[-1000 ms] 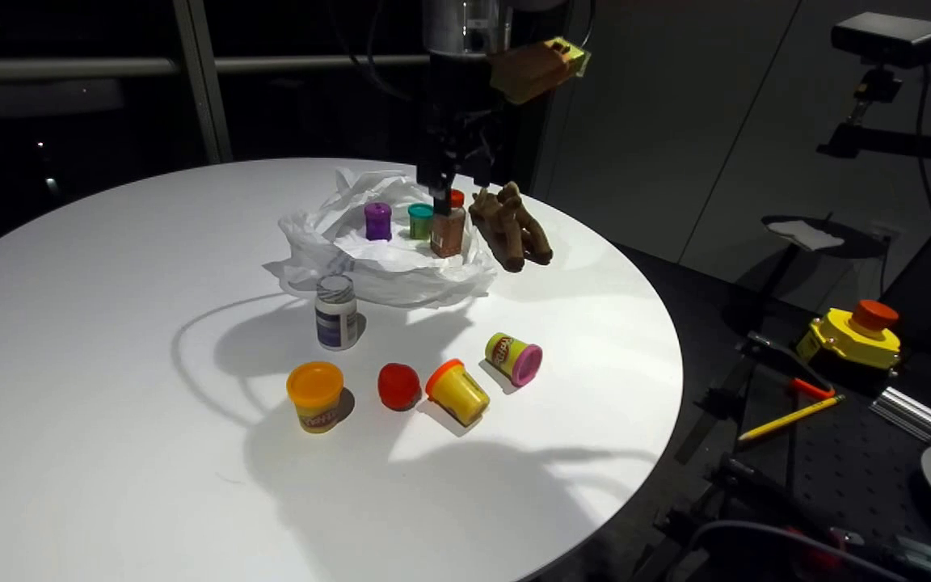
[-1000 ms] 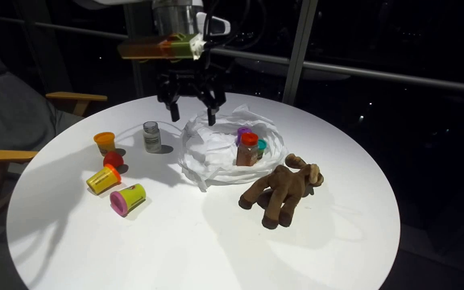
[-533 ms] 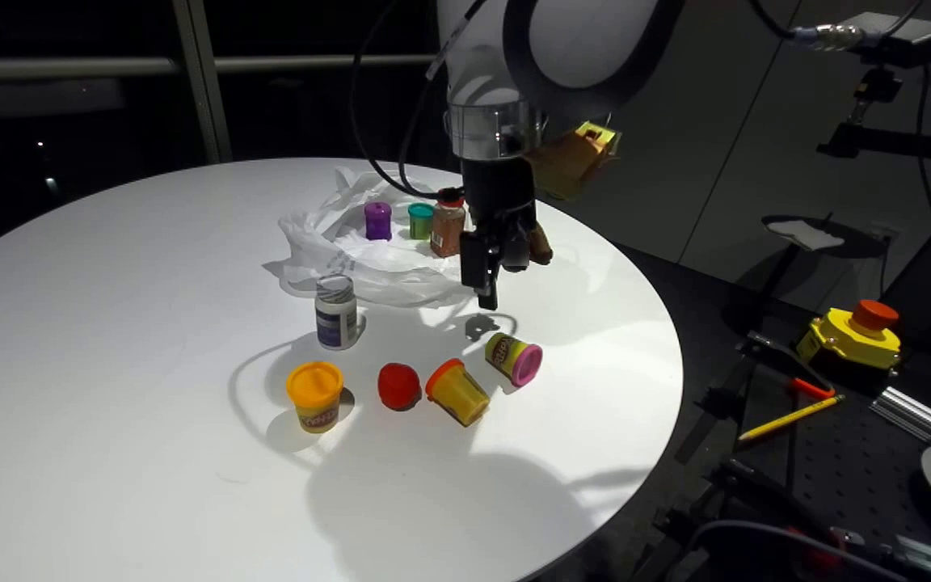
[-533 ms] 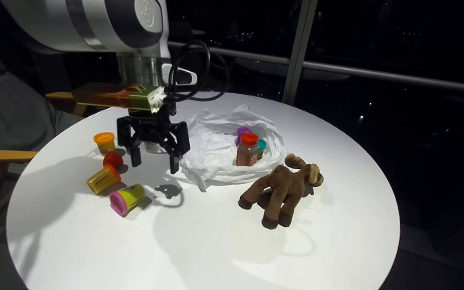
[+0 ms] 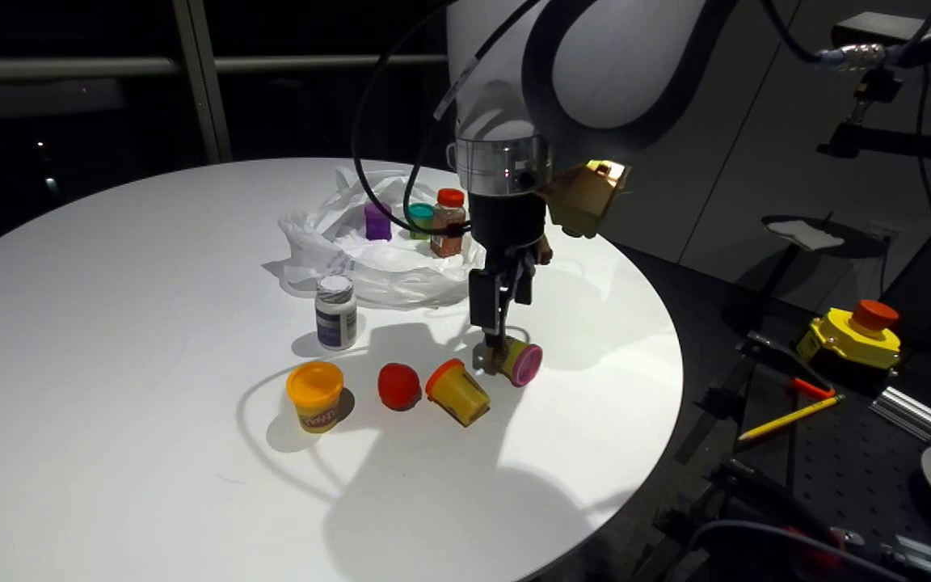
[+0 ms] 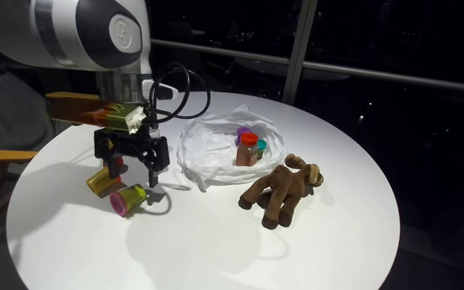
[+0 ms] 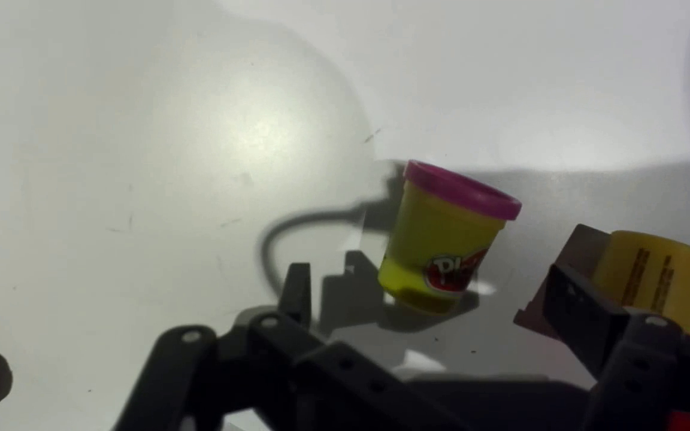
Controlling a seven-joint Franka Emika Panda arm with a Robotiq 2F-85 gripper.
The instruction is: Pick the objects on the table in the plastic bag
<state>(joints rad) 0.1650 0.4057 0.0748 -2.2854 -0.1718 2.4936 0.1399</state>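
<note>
Gripper (image 6: 133,180) close to pink-lidded tub (image 6: 128,199), jaws standing apart; contact cannot be determined
In an exterior view, that tub lies on its side on the table (image 6: 336,241), left of the plastic bag (image 6: 232,177) and nearer; the bag holds purple container (image 6: 243,131), teal-lidded tub (image 6: 261,146) and red-capped jar (image 6: 247,152); brown plush figure (image 6: 283,187) lies outside, to the bag's near right

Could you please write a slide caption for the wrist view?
Open end effector near a pink-lidded tub lying on the white table, with another tub nearby.
</note>
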